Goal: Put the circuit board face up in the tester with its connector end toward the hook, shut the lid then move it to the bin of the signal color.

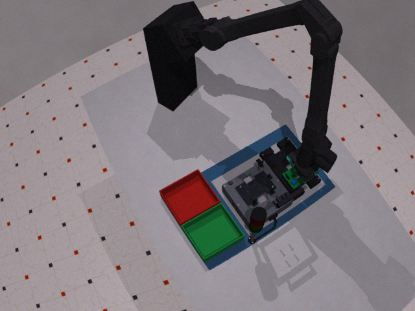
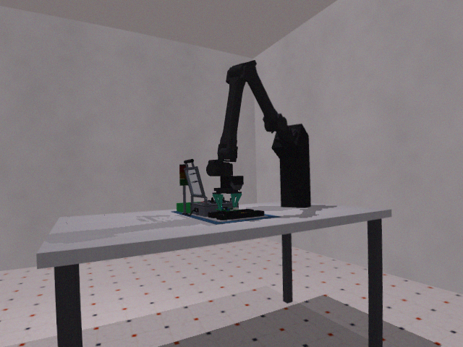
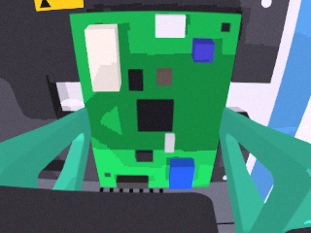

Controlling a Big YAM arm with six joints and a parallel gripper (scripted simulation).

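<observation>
A green board [image 3: 155,97] is sitting between the two teal fingers of the gripper [image 3: 155,155], which is gripping it by its long edges, one finger on each side. In the wrist view the board is filling the middle of the frame, face up, with a white connector block at its far left, a small white patch beside that, two blue parts and several black chips. It is lying over the black tray [image 3: 259,39], which carries a yellow warning label [image 3: 58,2].

From the top, the board [image 1: 292,177] is showing under the gripper at the tray [image 1: 284,144], on the far side of the tester [image 1: 234,197] from the bins. The tester is a grey, boxy base with a dark plate; its lid [image 2: 196,183] is standing open like a ladder frame. A dark cylindrical tower [image 1: 258,219] is standing at the tester's corner. A red bin [image 1: 189,195] and a green bin [image 1: 213,232], both square and shallow, are touching side by side. Everything is resting on a blue mat [image 1: 327,182] on a pale grey table [image 2: 224,231].

The black arm [image 1: 318,100] is rising from a tall black pedestal [image 1: 170,67], bending at a high elbow, then dropping almost straight down, with the gripper [image 2: 226,199] pointing at the tray.
</observation>
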